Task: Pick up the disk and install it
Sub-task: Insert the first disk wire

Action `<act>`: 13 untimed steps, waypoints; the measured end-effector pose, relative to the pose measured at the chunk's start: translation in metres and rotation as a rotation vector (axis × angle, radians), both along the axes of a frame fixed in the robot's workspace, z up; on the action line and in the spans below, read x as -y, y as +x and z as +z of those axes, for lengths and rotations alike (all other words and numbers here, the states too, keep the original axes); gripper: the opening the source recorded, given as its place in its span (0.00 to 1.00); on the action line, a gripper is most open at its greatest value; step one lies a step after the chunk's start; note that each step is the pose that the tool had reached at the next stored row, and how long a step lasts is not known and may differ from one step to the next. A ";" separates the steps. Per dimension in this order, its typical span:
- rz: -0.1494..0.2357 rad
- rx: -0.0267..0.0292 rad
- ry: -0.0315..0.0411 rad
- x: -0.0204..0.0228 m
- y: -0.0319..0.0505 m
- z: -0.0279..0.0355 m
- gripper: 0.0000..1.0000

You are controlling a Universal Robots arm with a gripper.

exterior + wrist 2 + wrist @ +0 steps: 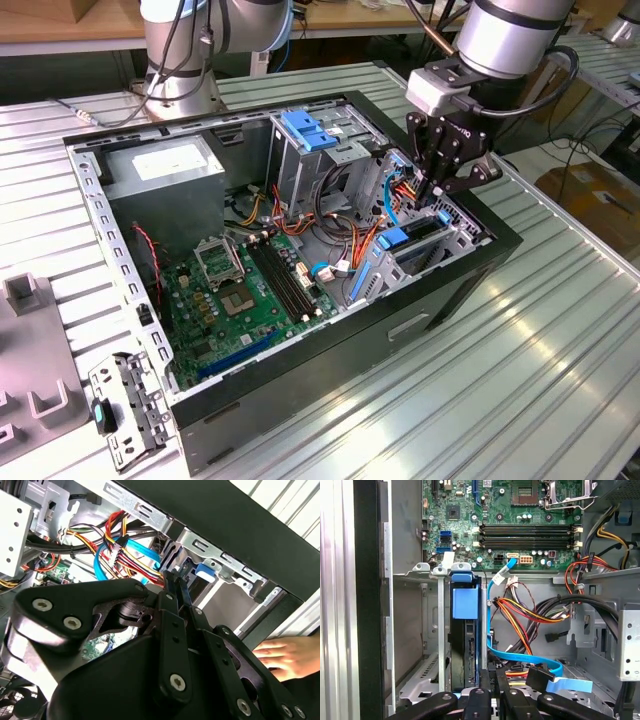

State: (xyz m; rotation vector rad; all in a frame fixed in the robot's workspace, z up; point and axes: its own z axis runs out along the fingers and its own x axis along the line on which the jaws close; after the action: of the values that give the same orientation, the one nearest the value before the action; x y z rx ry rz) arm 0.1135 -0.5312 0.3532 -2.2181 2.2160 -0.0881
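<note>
Ribbed metal table point(560, 340) bears open computer case point(330, 360).

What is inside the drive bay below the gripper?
The disk stands on edge in the bay, under the gripper; its blue bracket shows. Its lower end is hidden by the fingers.

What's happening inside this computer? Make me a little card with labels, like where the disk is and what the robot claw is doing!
Place: open computer case on a ribbed metal table
Disk: standing on edge in the drive bay, blue bracket showing
Gripper: shut, low over that bay, right beside the disk
Also there: a person's hand by the case's outer wall
</note>
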 end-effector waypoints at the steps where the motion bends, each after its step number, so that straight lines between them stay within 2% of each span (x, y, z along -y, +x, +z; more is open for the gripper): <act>1: 0.000 0.0014 0.0001 0.0004 -0.0004 -0.0004 0.16; 5: -0.001 0.0143 0.0000 0.0007 -0.0030 -0.0022 0.16; 7: -0.001 0.0171 0.0007 0.0024 -0.0047 -0.0023 0.16; 10: -0.001 0.0234 0.0086 0.0080 -0.0073 -0.0020 0.16; 12: -0.001 0.0246 0.0118 0.0145 -0.0088 -0.0020 0.16; 13: -0.001 0.0247 0.0128 0.0159 -0.0089 -0.0020 0.16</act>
State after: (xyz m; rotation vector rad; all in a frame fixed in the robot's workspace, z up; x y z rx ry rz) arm 0.1046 -0.5472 0.3513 -2.1969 2.1992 -0.1004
